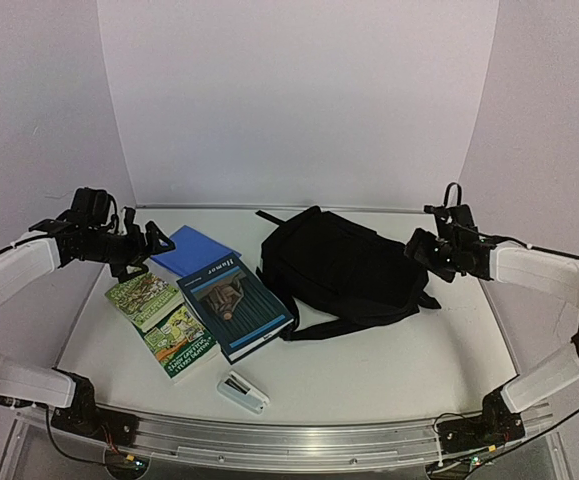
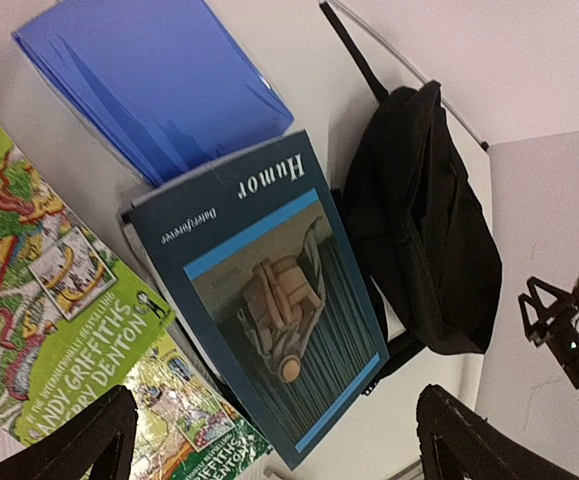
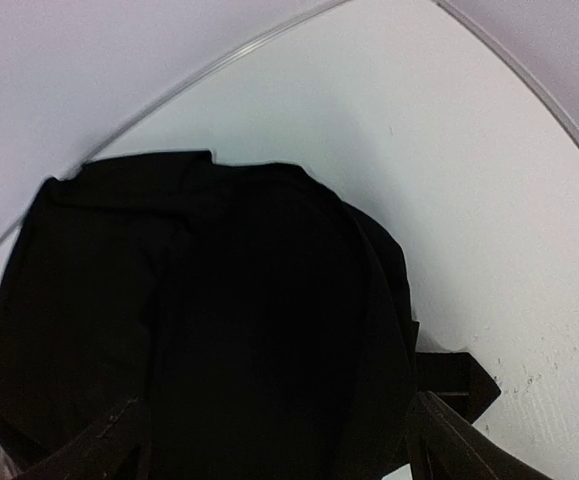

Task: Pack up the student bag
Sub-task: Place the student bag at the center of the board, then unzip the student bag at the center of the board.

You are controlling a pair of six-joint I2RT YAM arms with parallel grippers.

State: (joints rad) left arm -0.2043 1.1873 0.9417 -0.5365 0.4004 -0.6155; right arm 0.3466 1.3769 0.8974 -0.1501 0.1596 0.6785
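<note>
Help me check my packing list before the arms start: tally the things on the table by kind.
Books: 3 (Humor book, farther green book, nearer green book)
Folders: 1 (blue folder)
Bags: 1 (student bag)
Small white item, possibly a stapler: 1
Total: 6

**Robot test bench in a lab**

A plain white curved backdrop wraps a white tabletop. The left white-and-black robot arm and the right white-and-black robot arm stand bolted to a bare aluminium rail at its near edge, beside exposed thin black wires.
</note>
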